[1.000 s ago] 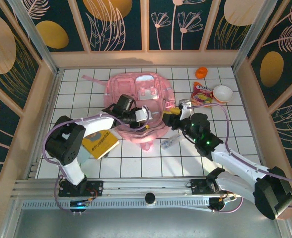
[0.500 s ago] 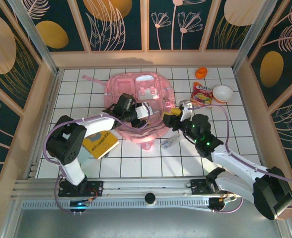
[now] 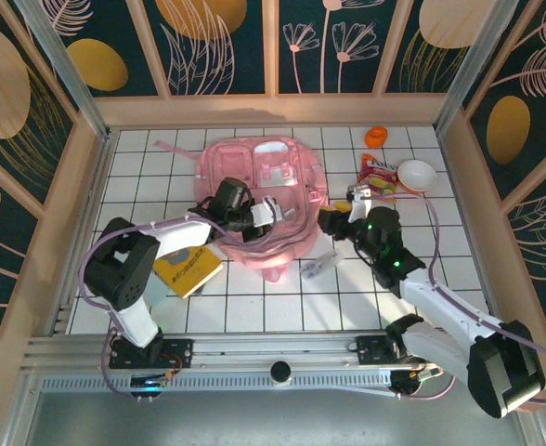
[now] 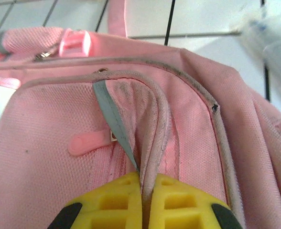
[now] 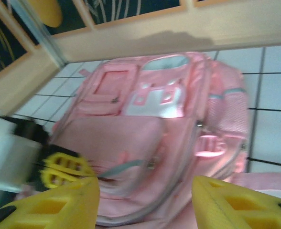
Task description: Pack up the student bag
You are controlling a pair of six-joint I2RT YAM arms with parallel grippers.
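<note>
left jaws pinch the student bag (image 4: 35,119) by its flap piping (image 4: 162,114), right jaws spread; seemingly opening it, lift next.

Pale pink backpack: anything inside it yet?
Contents not visible. The left gripper, shut on a piped seam of the pale pink, partly translucent backpack, exposes only pink fabric folds; the interior is covered.

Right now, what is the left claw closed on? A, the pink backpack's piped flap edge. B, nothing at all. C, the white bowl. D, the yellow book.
A: the left wrist view shows the left claw shut, with the pink backpack pinched in it by its piped edge.
</note>
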